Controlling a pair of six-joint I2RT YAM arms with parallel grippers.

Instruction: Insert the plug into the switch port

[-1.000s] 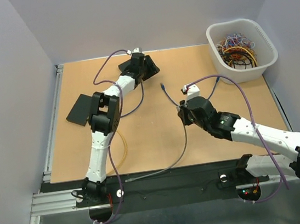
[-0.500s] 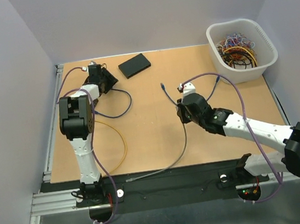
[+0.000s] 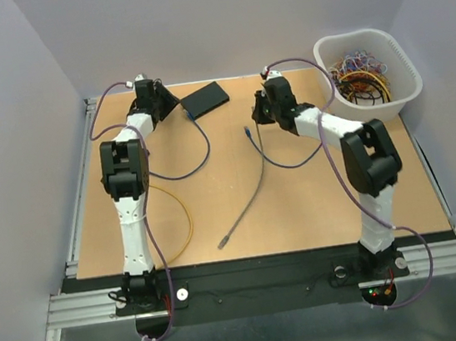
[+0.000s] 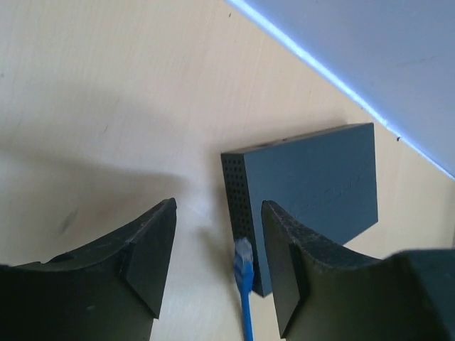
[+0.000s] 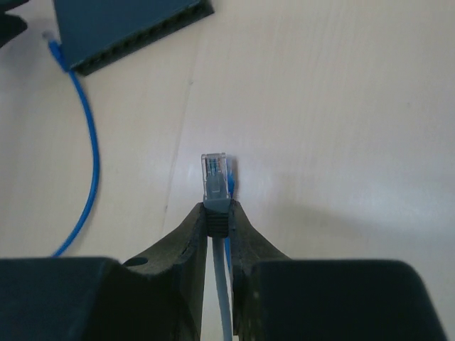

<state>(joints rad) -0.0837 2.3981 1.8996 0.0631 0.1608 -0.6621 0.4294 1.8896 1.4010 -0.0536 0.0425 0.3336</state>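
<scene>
So far the right gripper [image 5: 217, 213] pinches the gray cable's clear plug [image 5: 214, 174], well apart from the switch [image 5: 131, 21]. Nothing is plugged in yet. Beside the switch, the left gripper [image 4: 217, 266] hangs open.

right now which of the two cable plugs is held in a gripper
The grey-cabled plug with the clear tip: the right gripper pinches its boot. The blue-cabled plug lies free on the table beside the switch, between the left gripper's open fingers.
</scene>
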